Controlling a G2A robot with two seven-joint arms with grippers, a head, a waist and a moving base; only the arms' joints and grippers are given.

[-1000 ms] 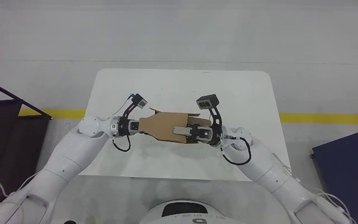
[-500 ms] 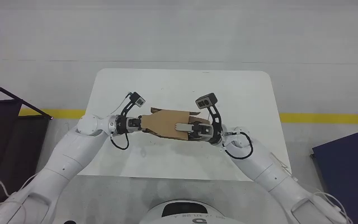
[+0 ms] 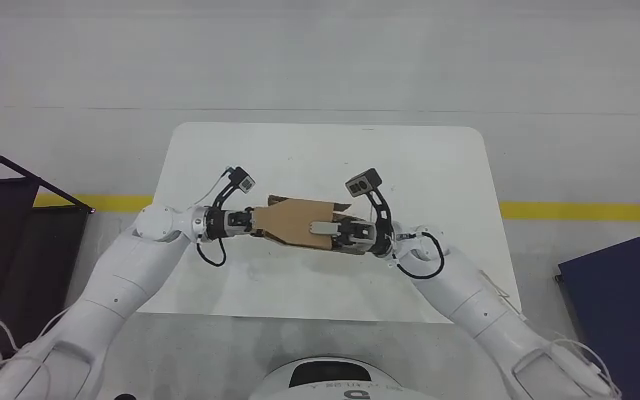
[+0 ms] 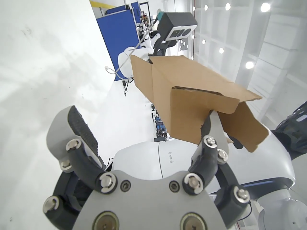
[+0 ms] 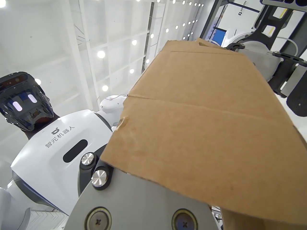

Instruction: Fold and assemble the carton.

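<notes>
A brown carton (image 3: 295, 220) hangs partly folded over the middle of the white table (image 3: 400, 160), between my two arms. My right gripper (image 3: 330, 232) is shut on the carton's right end, with one pale finger lying on its top panel. In the right wrist view the carton (image 5: 203, 111) hides those fingers. My left gripper (image 4: 141, 114) stands open at the carton's (image 4: 191, 89) left end. One finger (image 4: 214, 128) tucks under an end flap; the other finger (image 4: 79, 130) is far apart in free air. The left gripper (image 3: 250, 221) touches the carton's left edge.
White table surface lies bare on all sides of the carton. A yellow floor line (image 3: 570, 211) runs beneath the table. A blue object (image 3: 610, 290) stands off the right side and a dark frame (image 3: 30, 240) off the left.
Both arms and the carton have shifted slightly to the left. The carton has turned a little, so it looks shorter from above.
</notes>
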